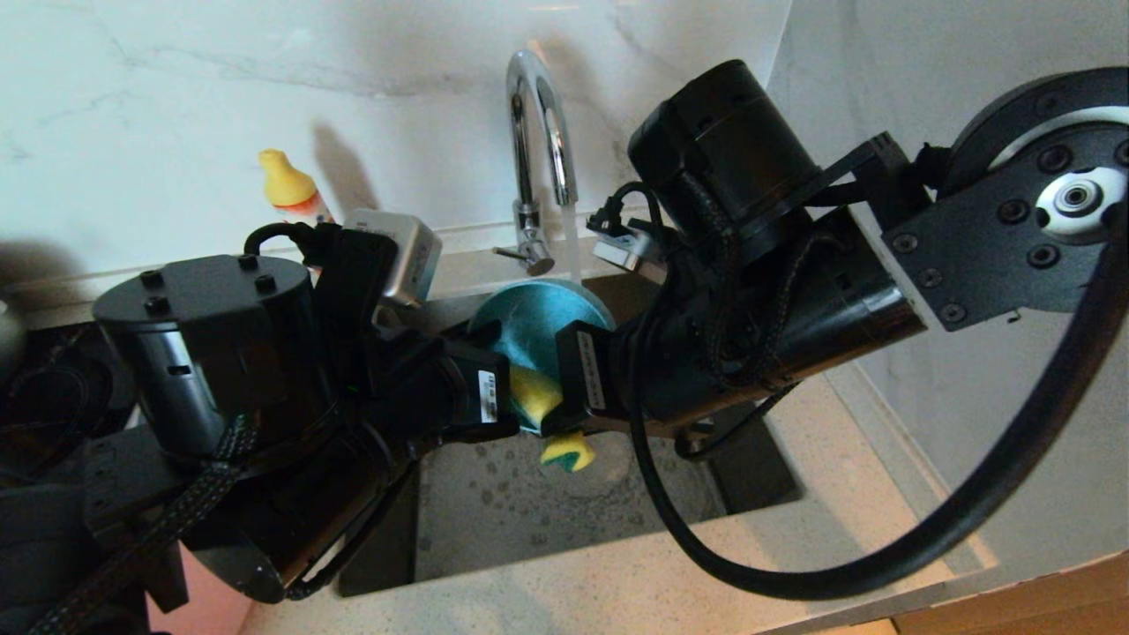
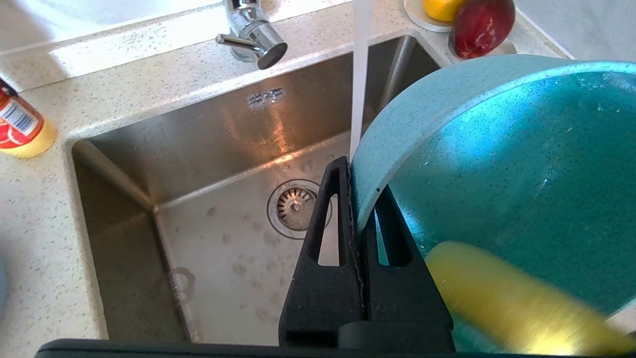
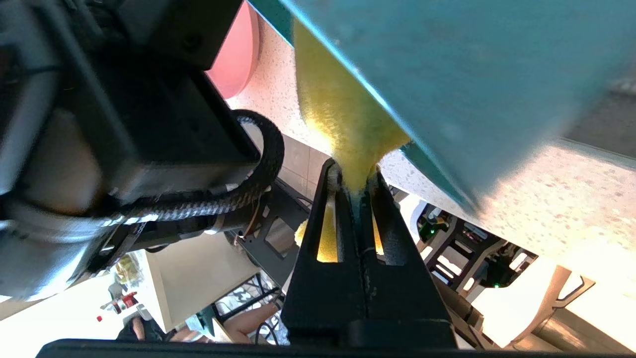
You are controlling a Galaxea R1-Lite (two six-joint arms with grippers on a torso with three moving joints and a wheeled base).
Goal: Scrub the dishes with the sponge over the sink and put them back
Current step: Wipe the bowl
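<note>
Above the steel sink [image 2: 164, 144], our left gripper [image 2: 358, 199] pinches the speckled teal bowl's [image 2: 521, 164] rim; our right gripper [image 3: 354, 185] clamps the soft yellow sponge [image 3: 343, 119].

Head view: both grippers hidden behind their own wrist housings; bowl [image 1: 538, 322] mostly covered by the arms, sponge [image 1: 540, 397] only partly showing. Left wrist view: bowl [image 2: 507, 169] cut off by the frame edge, sponge [image 2: 516, 303] blurred, bottle [image 2: 20, 129] and fruit [image 2: 479, 25] cropped. Right wrist view: bowl [image 3: 447, 74] blurred and cropped, pink plate [image 3: 238, 59] mostly behind the left arm.
</note>
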